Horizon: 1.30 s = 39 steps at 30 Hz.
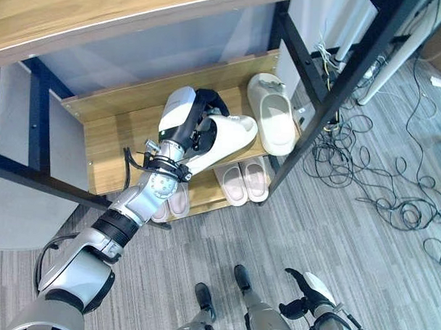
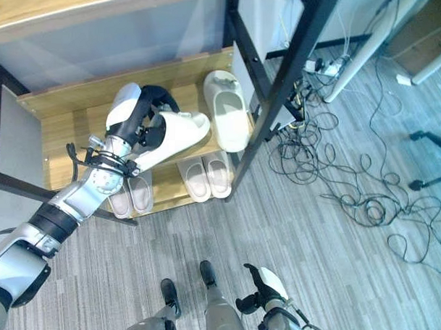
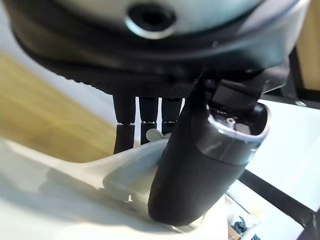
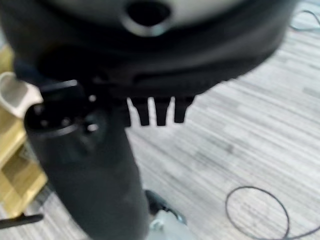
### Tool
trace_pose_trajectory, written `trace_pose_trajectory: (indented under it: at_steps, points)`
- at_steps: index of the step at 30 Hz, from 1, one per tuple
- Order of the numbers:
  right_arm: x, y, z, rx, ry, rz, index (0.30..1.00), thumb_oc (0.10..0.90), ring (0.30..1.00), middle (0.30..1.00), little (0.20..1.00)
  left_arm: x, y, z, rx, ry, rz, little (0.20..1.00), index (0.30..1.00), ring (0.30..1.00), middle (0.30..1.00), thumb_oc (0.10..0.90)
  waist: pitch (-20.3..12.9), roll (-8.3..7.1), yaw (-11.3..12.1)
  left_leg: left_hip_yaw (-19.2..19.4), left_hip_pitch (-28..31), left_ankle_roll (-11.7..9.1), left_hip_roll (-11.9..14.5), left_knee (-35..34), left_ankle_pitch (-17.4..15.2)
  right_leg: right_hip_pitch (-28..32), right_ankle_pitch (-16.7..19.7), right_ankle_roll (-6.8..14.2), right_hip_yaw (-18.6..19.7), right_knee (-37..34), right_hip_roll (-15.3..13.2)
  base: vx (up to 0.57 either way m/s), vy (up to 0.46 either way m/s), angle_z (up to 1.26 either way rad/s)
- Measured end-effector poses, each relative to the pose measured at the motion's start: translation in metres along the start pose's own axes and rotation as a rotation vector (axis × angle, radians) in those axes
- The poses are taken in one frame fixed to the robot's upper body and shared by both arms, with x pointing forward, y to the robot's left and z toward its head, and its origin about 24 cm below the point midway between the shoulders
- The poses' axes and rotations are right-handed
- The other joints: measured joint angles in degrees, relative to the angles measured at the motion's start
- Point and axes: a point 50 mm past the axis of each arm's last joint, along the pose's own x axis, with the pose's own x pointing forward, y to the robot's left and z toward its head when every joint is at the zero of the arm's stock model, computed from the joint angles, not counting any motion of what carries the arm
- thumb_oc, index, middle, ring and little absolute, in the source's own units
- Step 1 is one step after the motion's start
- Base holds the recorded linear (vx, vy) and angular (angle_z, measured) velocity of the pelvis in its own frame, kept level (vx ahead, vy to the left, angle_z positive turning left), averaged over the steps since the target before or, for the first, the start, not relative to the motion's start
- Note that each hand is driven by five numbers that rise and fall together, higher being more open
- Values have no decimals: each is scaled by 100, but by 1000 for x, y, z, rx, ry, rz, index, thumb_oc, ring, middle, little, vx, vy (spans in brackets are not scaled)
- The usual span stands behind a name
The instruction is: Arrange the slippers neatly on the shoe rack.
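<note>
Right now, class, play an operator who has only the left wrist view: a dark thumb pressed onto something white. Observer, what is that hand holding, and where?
Observer: The left hand grips a white slipper over the rack's upper shelf.
Operator: Is its partner on that shelf?
Observer: Yes, a second white slipper lies flat at the shelf's right end, just past the held one.
Operator: Anything on the level below?
Observer: A pale pink pair sits side by side on the lower shelf.
</note>
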Motion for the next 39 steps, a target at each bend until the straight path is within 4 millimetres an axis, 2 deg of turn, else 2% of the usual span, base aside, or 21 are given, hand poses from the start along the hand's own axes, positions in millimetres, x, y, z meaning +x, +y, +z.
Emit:
trace_pose_trajectory:
  at_steps: [3,5,11,16,32,33,34,39]
  points:
    - [-1,-9,-7,-20,14,-16,900,800,900,900,900,9,4,-2,33,10,6,300,300,300,300,400,31,133,-65,13,-22,4,5,0,-3,-60,15,20,79,0,19,5,-2,-12]
    - [-1,-12,-9,-14,20,-21,900,800,900,900,900,10,6,-7,52,30,10,300,300,300,300,400,25,157,-70,30,-43,9,19,-1,-7,-111,78,8,146,0,43,17,-3,-21]
    - [-3,-10,-6,9,3,-21,900,800,900,900,900,8,19,-23,94,81,35,300,300,300,300,400,25,160,-70,156,-110,21,76,-2,-18,-244,116,-7,286,1,119,12,-3,-14]
    - [-5,-8,-1,20,-30,-20,900,800,900,900,900,5,20,-36,116,138,35,300,300,300,300,400,26,162,-65,149,-128,19,90,-2,-15,-259,132,-27,280,1,133,0,0,0]
    - [-7,-10,8,16,-91,-17,900,800,900,900,900,11,31,-47,128,232,147,300,300,300,300,400,31,169,-53,-16,-230,7,75,-1,-5,-301,142,-46,107,1,98,2,-8,4]
    - [-8,-10,9,14,-96,-17,900,800,900,900,900,12,32,-47,129,238,156,420,420,420,420,480,32,169,-54,-17,-240,7,72,-1,-6,-311,142,-46,107,1,95,0,0,0]
    - [-8,-11,9,14,-101,-18,900,800,900,900,900,12,33,-46,121,242,172,900,900,900,900,800,32,169,-55,-19,-256,7,70,-1,-6,-323,142,-45,104,1,93,0,0,0]
    - [-8,-13,8,9,-101,-21,900,800,900,900,900,15,31,-43,105,236,183,900,900,900,900,800,33,168,-63,-29,-311,8,64,-1,-5,-368,143,-46,94,1,87,0,0,0]
